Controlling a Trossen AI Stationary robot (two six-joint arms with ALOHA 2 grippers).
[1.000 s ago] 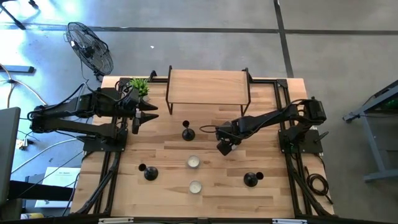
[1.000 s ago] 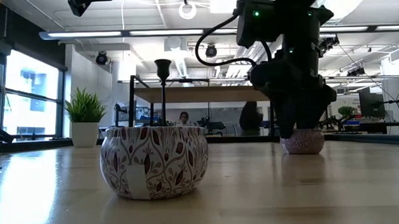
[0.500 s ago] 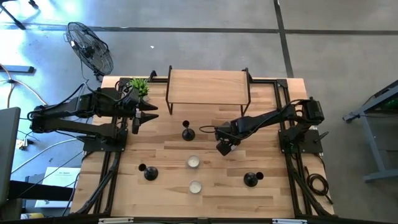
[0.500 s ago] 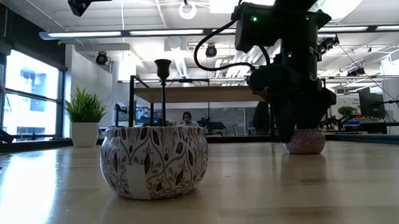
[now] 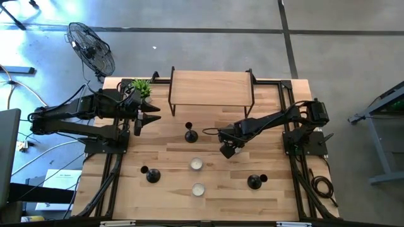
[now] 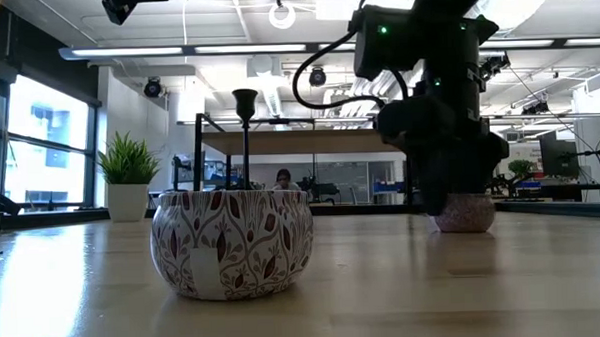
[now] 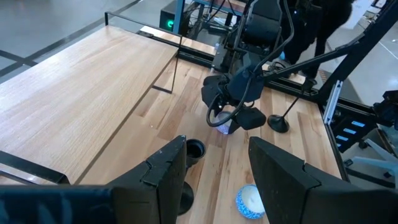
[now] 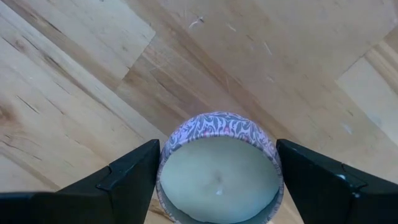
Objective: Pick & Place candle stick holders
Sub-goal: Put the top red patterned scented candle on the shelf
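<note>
Tealight cup (image 8: pixel 217 167) under right tool (image 5: pixel 228 150), hidden in high view.

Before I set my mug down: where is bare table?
Bare wood lies between the left holder and the front edge, and right of the right holder. The shelf top is bare. Crowded: the middle, around two candle tins and the right claw.

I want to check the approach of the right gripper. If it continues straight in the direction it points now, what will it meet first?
The right gripper points straight down at a patterned candle tin lying between its open fingers. It would probably meet that tin first, then the wooden table beneath.
</note>
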